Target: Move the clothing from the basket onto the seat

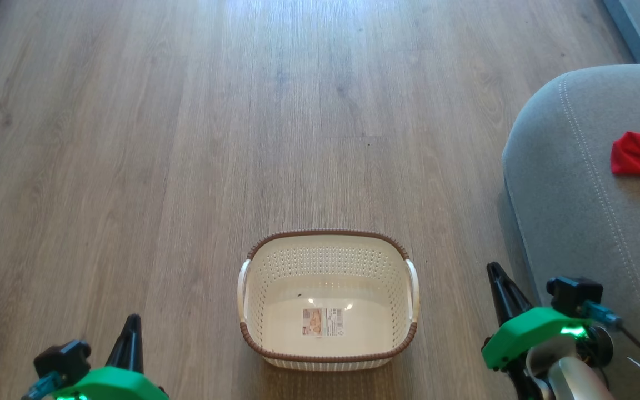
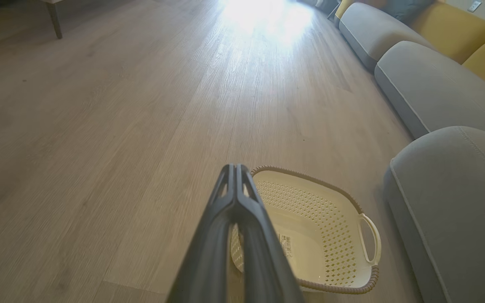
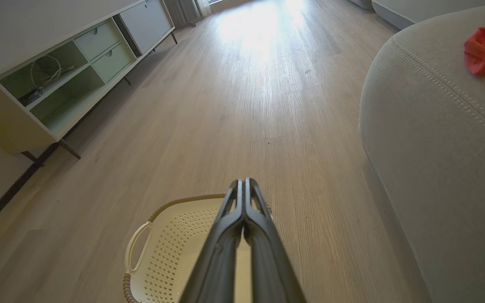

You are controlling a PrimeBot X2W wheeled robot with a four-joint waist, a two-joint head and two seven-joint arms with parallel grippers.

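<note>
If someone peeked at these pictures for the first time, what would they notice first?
Probably the bright red clothing, lying on the grey seat at the right of the head view. Next, the cream basket on the wooden floor in the middle, with nothing inside but a label sticker. The left gripper and right gripper hang shut on either side of it.

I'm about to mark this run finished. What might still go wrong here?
The clothing lies on the seat at the head view's edge, so part of it may hang off unseen. The right tool, shut, hangs close beside the seat and the empty basket; a careless retreat might bump either.
</note>
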